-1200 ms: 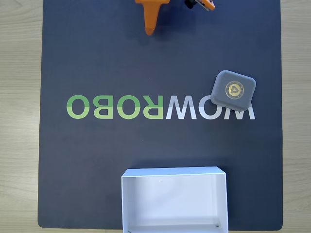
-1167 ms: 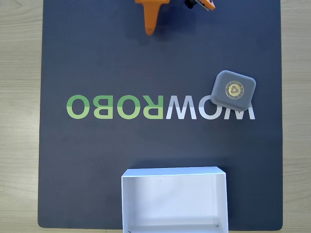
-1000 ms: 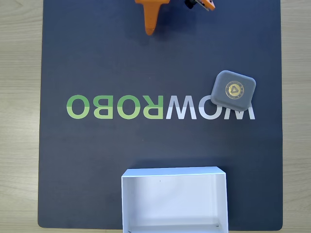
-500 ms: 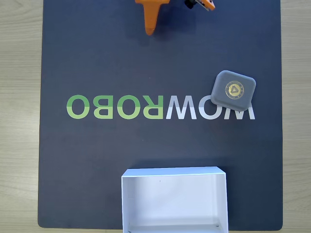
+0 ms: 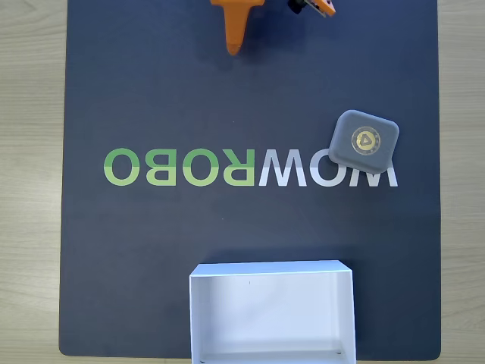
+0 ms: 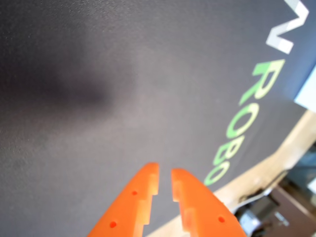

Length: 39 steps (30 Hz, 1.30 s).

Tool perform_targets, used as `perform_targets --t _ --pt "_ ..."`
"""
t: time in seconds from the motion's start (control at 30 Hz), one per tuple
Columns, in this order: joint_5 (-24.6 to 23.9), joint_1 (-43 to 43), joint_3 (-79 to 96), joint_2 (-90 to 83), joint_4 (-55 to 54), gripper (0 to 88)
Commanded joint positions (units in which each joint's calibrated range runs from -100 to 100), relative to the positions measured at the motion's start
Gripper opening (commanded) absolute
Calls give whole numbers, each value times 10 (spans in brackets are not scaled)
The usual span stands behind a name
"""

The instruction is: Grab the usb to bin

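In the fixed view the usb [image 5: 364, 140], a small grey rounded square with its gold emblem facing up, lies on the right side of the dark mat over the white lettering. The bin [image 5: 271, 268], a white open-top box, stands with nothing in it at the mat's bottom edge, near the middle. My orange gripper [image 5: 235, 47] points down from the top edge, far up and left of the usb. In the wrist view the gripper [image 6: 165, 173] hovers over bare mat, its two fingers almost touching with nothing between them.
A dark mat [image 5: 151, 250] with green and white lettering [image 5: 178, 166] covers most of the light wooden table [image 5: 30, 189]. In the wrist view the mat's edge, the wooden table [image 6: 276, 163] and some cables show at the lower right.
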Motion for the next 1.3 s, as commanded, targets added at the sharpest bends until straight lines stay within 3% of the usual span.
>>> perform_targets --t 0.0,1.07,1.27 --pt "1 0 -2 4 5 32" --pt "1 -1 -9 32 -1 40" --pt "1 -1 -24 146 -114 40"
